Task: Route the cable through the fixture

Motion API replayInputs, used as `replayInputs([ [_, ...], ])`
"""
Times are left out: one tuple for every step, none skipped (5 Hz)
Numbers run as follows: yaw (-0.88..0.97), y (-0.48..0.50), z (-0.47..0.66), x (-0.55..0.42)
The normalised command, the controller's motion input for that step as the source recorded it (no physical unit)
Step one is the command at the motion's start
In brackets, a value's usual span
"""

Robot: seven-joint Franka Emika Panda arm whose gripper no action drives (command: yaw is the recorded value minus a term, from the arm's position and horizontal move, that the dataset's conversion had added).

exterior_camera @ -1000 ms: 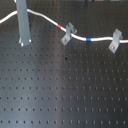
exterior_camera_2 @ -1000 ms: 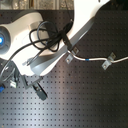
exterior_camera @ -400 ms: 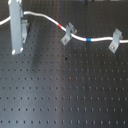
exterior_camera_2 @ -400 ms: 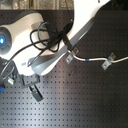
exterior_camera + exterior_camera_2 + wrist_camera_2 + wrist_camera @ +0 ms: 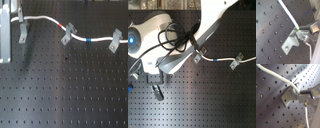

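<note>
— The gripper (image 5: 6, 59) has slid over toward the first exterior view's left. It used to be nearer the middle of the cable.

— Where is the cable (image 5: 47, 18) now?

— It runs just above the fixture (image 5: 22, 34), the little post that stands up straight. Then it runs over the two slanted clips (image 5: 67, 33), with the red band (image 5: 61, 25) before the first and the blue band (image 5: 88, 38) between them.

— Is the gripper holding it?

— I cannot tell. In the first wrist view a finger (image 5: 312, 92) sits just beside the fixture (image 5: 288, 95), but I can't see it pinch anything.

— What could go wrong?

— If the arm tugs sideways, I think the cable may pop out of the top of the post. The finger is close, too, so it might bump the post.
</note>
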Motion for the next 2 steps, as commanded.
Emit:
replayInputs([
  [0.98,-0.007,0.10,-0.117],
  [0.90,0.058,-0.27,-0.056],
])
